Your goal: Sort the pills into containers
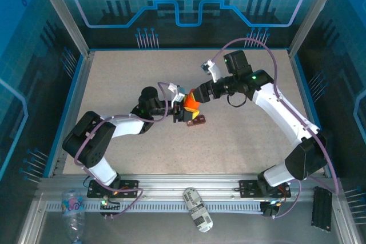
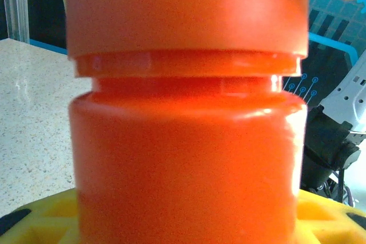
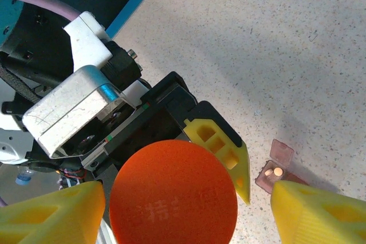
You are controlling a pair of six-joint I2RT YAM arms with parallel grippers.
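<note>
My left gripper [image 1: 182,107] is shut on the body of an upright orange bottle [image 2: 183,141], held well above the table centre. One of its yellow fingers [image 3: 220,147] lies along the bottle's side. My right gripper [image 3: 189,210] looks down on the bottle's round orange cap [image 3: 171,192] and straddles it. Its left finger is at the cap's rim, and a gap remains at its right finger [image 3: 320,212]. The containers [image 3: 274,167], a small red-brown box with a lid flipped open, lie on the table beside the bottle. Two pale pills [image 3: 273,171] rest in one well.
The speckled table [image 1: 143,72] is walled by blue panels and aluminium posts. On the front rail below the arm bases lie a clear plastic bottle [image 1: 73,207], a printed can [image 1: 197,210] and a black strip [image 1: 322,207].
</note>
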